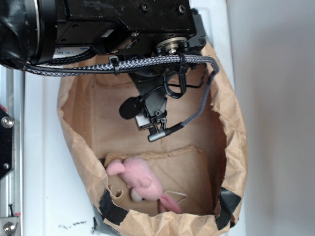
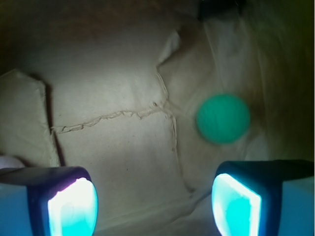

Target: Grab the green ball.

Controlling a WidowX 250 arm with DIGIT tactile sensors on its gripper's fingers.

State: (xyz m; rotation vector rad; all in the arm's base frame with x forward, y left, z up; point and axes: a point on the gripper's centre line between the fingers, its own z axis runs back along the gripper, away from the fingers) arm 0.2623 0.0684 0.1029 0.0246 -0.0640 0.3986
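Ball (image 2: 223, 118): seen only in the wrist view, lying on the brown paper floor of the bag, close to the bag's right-hand wall; hidden in the exterior view, where the arm covers that part of the bag.

Toy (image 1: 140, 183): pink plush, lying at the near end of the bag floor in the exterior view; a pale sliver at the far left edge of the wrist view may be part of it, but this cannot be told.

Left pad (image 2: 71, 209): lit, at the lower left of the wrist view, well apart from the ball.

Pincer (image 2: 155, 206): spread wide, with bare paper between the pads; nothing is held.

Right pad (image 2: 236, 206): lit, at the lower right, almost directly below the ball in the wrist view.

Key relation: the ball is judged to lie ahead of the pincer and off to its right, in line with the right pad rather than with the gap. A shift to the right is judged needed before closing. Being round, the ball sets no grasp axis.

Bag (image 1: 236, 147): torn paper rim, patched with black tape.

Open room: plenty of clear floor is seen left of the ball; little is left between ball and right wall, so the right pad may be crowded there.
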